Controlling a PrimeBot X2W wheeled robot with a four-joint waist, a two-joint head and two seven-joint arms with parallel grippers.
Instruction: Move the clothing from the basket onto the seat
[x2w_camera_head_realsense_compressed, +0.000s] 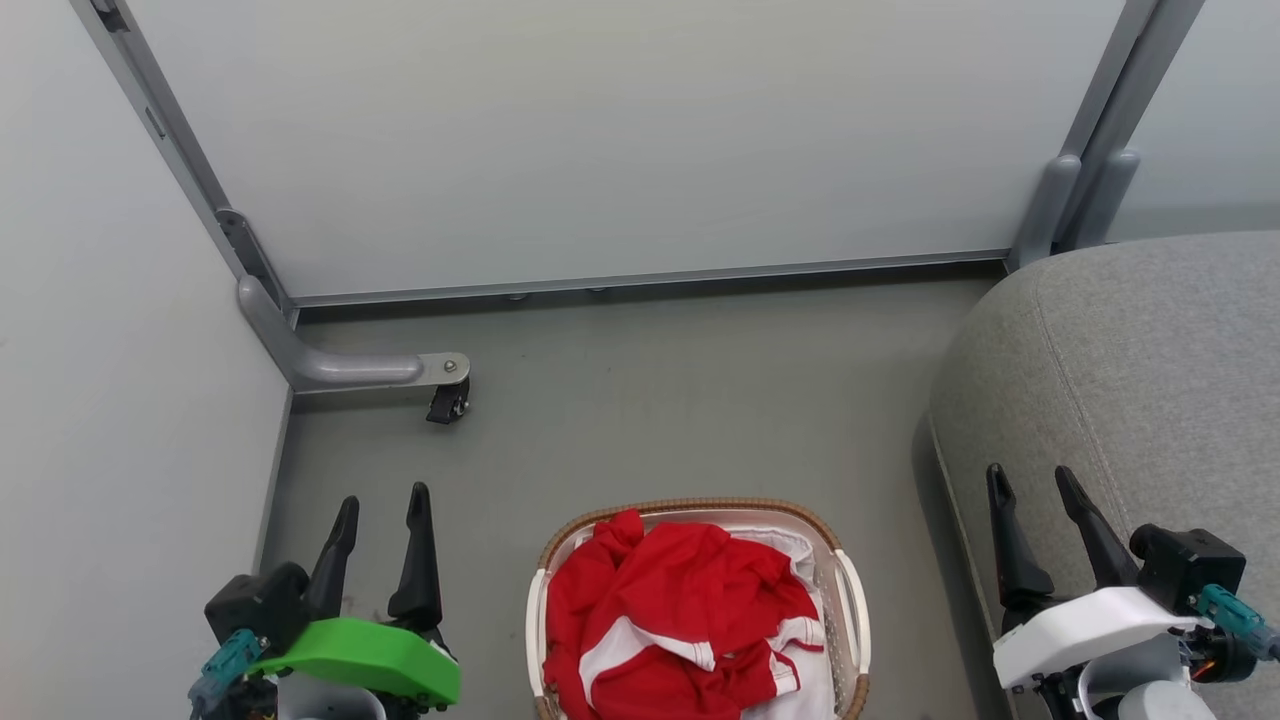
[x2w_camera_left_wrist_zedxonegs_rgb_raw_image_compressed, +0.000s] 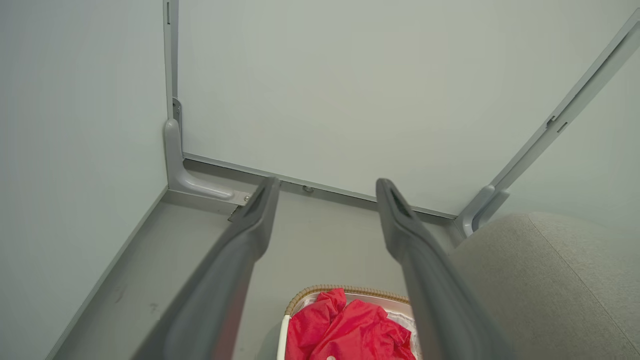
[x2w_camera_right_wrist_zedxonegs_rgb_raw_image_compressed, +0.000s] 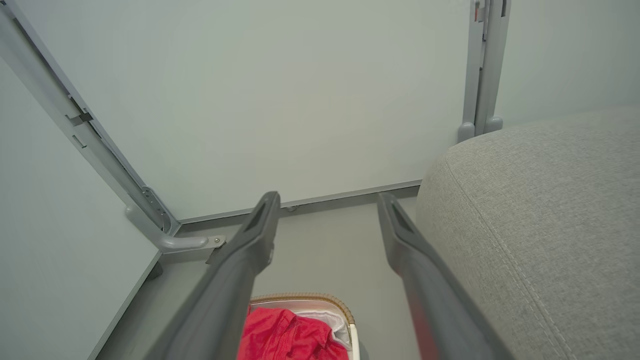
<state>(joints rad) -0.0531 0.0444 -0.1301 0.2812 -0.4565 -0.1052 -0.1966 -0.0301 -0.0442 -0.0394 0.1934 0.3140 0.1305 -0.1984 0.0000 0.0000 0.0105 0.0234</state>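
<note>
Red clothing (x2w_camera_head_realsense_compressed: 680, 620) with white stripes lies heaped in the cream basket (x2w_camera_head_realsense_compressed: 852, 600) with a brown woven rim, at the bottom centre of the head view. The grey seat (x2w_camera_head_realsense_compressed: 1130, 370) rises to the right of it. My left gripper (x2w_camera_head_realsense_compressed: 384, 505) hangs open to the left of the basket, above the floor, with nothing between its fingers. Over the seat's left edge my right gripper (x2w_camera_head_realsense_compressed: 1033, 482) also stands open and empty. The left wrist view looks down on the clothing (x2w_camera_left_wrist_zedxonegs_rgb_raw_image_compressed: 345, 327), basket rim (x2w_camera_left_wrist_zedxonegs_rgb_raw_image_compressed: 345, 290) and seat (x2w_camera_left_wrist_zedxonegs_rgb_raw_image_compressed: 550, 280). In the right wrist view the clothing (x2w_camera_right_wrist_zedxonegs_rgb_raw_image_compressed: 285, 335) and seat (x2w_camera_right_wrist_zedxonegs_rgb_raw_image_compressed: 540, 220) appear.
Pale partition walls (x2w_camera_head_realsense_compressed: 600, 140) close off the back and left. A grey metal foot with a black caster (x2w_camera_head_realsense_compressed: 448, 402) juts onto the grey floor (x2w_camera_head_realsense_compressed: 680, 400) at the back left. A white liner (x2w_camera_head_realsense_compressed: 790, 545) shows at the basket's far right.
</note>
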